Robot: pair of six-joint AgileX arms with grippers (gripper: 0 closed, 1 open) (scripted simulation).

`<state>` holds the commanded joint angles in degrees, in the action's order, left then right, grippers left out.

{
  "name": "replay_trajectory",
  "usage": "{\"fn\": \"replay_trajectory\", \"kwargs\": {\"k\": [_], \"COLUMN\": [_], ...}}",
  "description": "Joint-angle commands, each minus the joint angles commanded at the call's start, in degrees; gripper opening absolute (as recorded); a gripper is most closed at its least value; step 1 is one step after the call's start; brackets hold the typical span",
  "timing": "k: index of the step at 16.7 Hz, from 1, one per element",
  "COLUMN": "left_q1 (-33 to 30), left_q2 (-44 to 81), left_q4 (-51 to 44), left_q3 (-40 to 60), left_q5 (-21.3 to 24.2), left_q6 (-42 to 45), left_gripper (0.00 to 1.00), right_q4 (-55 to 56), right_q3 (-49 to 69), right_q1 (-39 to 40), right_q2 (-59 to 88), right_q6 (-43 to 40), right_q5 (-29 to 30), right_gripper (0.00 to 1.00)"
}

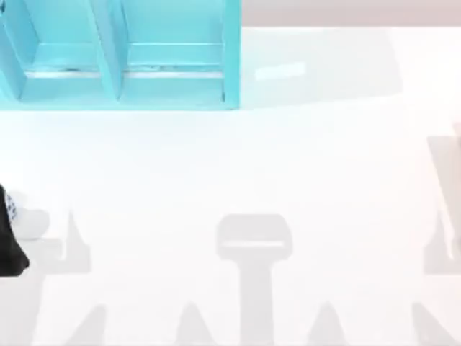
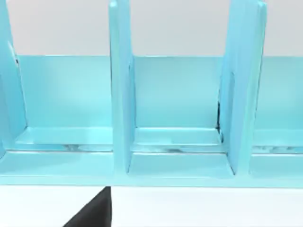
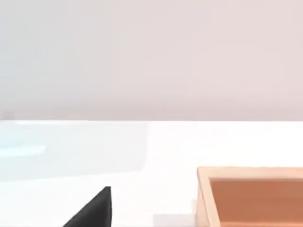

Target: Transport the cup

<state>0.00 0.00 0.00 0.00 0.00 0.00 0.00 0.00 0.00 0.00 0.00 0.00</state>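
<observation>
1. Your left gripper sits at the far left edge of the table, a black shape partly cut off in the top view.
2. The cup, white with blue marks, shows as a sliver right against that gripper; whether the fingers clamp it you cannot tell.
3. The turquoise shelf stands at the back left, well apart from the cup.
4. The left wrist view faces the shelf's open compartments.
5. The right wrist view shows a wooden box on the table.
</observation>
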Motion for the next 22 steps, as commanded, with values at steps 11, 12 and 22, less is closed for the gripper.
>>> {"fn": "replay_trajectory", "kwargs": {"k": [11,12,22], "left_q1": [0.64,0.78,2.06], "left_q2": [27.03,32.99,87.77], "left_q4": [-20.35,-24.12,-60.76], "left_q3": [24.73,29.23,71.34], "left_q5": [0.11,0.09,-0.24], "left_q6": [1.05,1.28,3.33], "left_gripper": [1.0,1.0,1.0], "right_q4": [0.0,0.0,0.0], "right_q3": [0.0,0.0,0.0], "right_q1": [0.0,0.0,0.0], "right_q2": [0.0,0.0,0.0], "right_q6": [0.0,0.0,0.0], "right_q5": [0.0,0.0,0.0], "right_gripper": [1.0,1.0,1.0]}}
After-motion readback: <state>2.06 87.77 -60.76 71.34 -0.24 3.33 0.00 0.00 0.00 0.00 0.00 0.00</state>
